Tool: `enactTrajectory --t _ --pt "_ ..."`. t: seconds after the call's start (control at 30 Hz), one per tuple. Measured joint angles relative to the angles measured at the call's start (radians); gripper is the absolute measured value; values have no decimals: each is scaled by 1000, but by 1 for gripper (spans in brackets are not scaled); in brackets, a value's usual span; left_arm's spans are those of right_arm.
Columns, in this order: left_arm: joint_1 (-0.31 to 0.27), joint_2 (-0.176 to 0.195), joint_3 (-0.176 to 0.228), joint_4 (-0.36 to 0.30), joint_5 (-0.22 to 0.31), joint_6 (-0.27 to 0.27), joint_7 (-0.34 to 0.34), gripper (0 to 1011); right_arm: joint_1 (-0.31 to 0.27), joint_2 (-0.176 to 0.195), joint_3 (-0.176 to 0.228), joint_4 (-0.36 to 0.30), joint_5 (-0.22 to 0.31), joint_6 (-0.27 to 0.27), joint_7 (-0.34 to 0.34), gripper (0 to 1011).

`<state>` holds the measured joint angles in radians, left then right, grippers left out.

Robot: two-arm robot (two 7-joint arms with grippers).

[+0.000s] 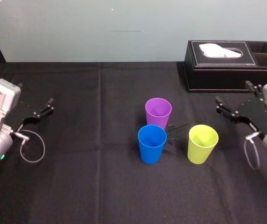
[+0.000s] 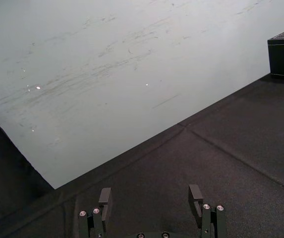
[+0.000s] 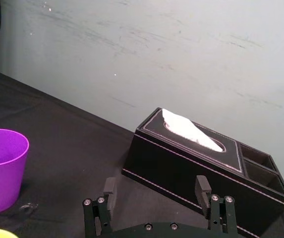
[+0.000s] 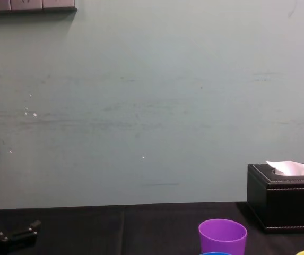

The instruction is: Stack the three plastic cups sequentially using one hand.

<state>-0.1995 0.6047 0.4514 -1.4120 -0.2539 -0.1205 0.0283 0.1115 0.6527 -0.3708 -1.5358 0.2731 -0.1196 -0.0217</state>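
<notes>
head view: all 3 cups stand upright, mouths up, none nested, so the first pick isn't begun imo. right pincer [image 1: 232,92] hangs empty w/ jaws wide over the black cloth [image 1: 100,186]. the yellow-green cup [image 1: 202,143] is nearest it, on its inner side & closer to the robot. the blue cup [image 1: 152,143] is further inward, apart from the yellow-green cup. the purple cup [image 1: 158,112] is just behind the blue; touching or not, can't tell. the tissue box [image 1: 217,74] sits just beyond the right pincer. left pincer [image 1: 35,93] is parked at the far left, jaws wide too, well apart from every cup. chest view: side-on look at the purple cup's tapered wall, standing straight, w/ the tissue box off to its right; the head view gives the layout from above but not this profile. left wrist view: nothing btwn the left jaws, bare cloth ahead, a corner of the box far off. right wrist view: the jaw gap shows square-on, clearer than from the head cam; purple cup off at the left edge, a sliver of yellow-green rim close in. next move prob calls for one pincer to line up on a cup, jaws either side of its wall, close, lift clear & lower it straight into another; the smooth taper could slip.
</notes>
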Motion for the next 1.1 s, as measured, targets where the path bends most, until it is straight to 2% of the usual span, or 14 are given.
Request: enactTrajectory --t 0.23,0.47,0.7,0.9,1.1 --pt "0 0 0 0 0 0 0 1011 -106 54 64 -89 75 26 49 1004" --pt "0 0 0 0 0 0 0 1012 -295 137 139 -198 138 24 98 1004" --pt "0 0 0 0 0 0 0 1011 -439 181 189 -259 167 8 130 1004" --pt "0 0 0 0 0 0 0 1012 -492 179 196 -293 162 -5 148 1004" --pt "0 0 0 0 0 0 0 1012 -476 145 168 -292 143 -7 169 1004"
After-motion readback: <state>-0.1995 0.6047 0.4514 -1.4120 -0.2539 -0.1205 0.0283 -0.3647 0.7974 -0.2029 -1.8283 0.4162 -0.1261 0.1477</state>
